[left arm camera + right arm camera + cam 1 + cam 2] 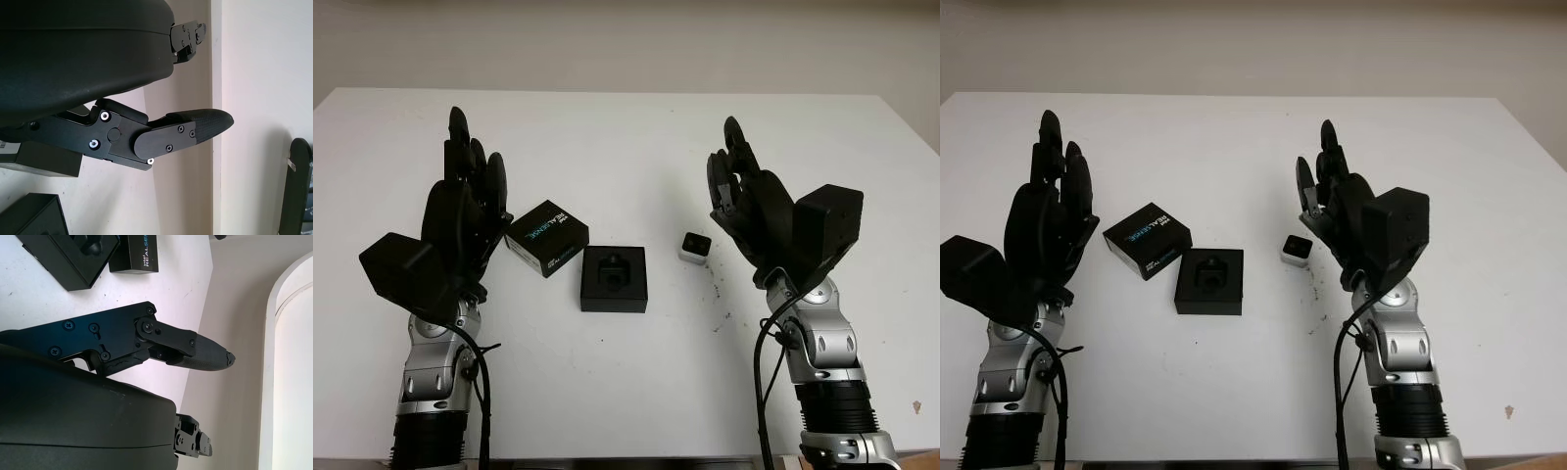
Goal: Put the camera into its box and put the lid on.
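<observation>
A small white camera (694,247) with a dark lens sits on the white table (626,372), just left of my right hand (736,181). The open black box (614,278) with a moulded insert lies at the table's middle; it is also in the right wrist view (73,257). Its black lid (546,237), printed with blue-green lettering, lies beside the box to the left, close to my left hand (470,166). Both hands are raised above the table, open, holding nothing.
The table's far edge meets a pale wall (626,39). A few small dark specks (715,289) mark the surface near the right arm. Bare white surface stretches behind the box and the camera.
</observation>
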Robot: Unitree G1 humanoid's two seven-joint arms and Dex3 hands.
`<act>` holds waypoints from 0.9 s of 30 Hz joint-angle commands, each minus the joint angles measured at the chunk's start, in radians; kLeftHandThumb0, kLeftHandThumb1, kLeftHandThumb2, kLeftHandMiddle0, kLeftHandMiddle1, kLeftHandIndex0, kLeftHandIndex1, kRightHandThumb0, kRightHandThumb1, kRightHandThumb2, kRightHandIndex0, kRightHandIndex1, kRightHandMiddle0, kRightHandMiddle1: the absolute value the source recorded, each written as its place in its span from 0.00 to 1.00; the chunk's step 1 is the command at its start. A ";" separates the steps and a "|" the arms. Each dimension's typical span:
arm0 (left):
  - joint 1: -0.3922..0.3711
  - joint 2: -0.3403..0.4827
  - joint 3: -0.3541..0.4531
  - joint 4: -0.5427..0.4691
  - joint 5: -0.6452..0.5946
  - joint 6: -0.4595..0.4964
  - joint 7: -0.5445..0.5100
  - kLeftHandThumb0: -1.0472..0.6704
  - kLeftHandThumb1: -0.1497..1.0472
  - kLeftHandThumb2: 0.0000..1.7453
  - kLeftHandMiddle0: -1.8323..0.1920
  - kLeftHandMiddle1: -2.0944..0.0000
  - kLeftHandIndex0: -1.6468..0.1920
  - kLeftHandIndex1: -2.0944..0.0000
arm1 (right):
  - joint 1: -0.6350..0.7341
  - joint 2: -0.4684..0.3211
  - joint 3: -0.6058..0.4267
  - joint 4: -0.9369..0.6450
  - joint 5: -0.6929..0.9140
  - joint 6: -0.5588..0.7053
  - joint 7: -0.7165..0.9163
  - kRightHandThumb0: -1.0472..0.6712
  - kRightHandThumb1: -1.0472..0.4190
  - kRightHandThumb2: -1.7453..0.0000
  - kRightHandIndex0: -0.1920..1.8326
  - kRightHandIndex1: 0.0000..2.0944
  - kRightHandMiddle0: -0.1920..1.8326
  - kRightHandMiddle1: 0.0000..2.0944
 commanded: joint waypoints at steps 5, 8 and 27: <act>-0.025 0.009 -0.001 0.000 0.009 -0.008 0.001 0.25 1.00 0.35 0.99 0.97 1.00 0.99 | -0.024 -0.005 0.000 0.009 -0.008 -0.020 -0.005 0.23 0.00 0.62 0.00 0.00 0.00 0.00; -0.026 0.006 -0.002 0.000 0.000 -0.012 -0.007 0.24 1.00 0.34 0.99 0.97 0.99 0.98 | -0.020 0.002 -0.003 0.004 -0.002 -0.010 -0.009 0.23 0.00 0.63 0.00 0.00 0.00 0.00; 0.028 -0.009 -0.017 -0.031 0.017 -0.005 0.003 0.25 1.00 0.35 0.99 0.97 0.99 0.98 | -0.225 -0.265 -0.012 0.195 -0.031 -0.099 0.245 0.35 0.09 0.98 0.14 0.06 0.14 0.09</act>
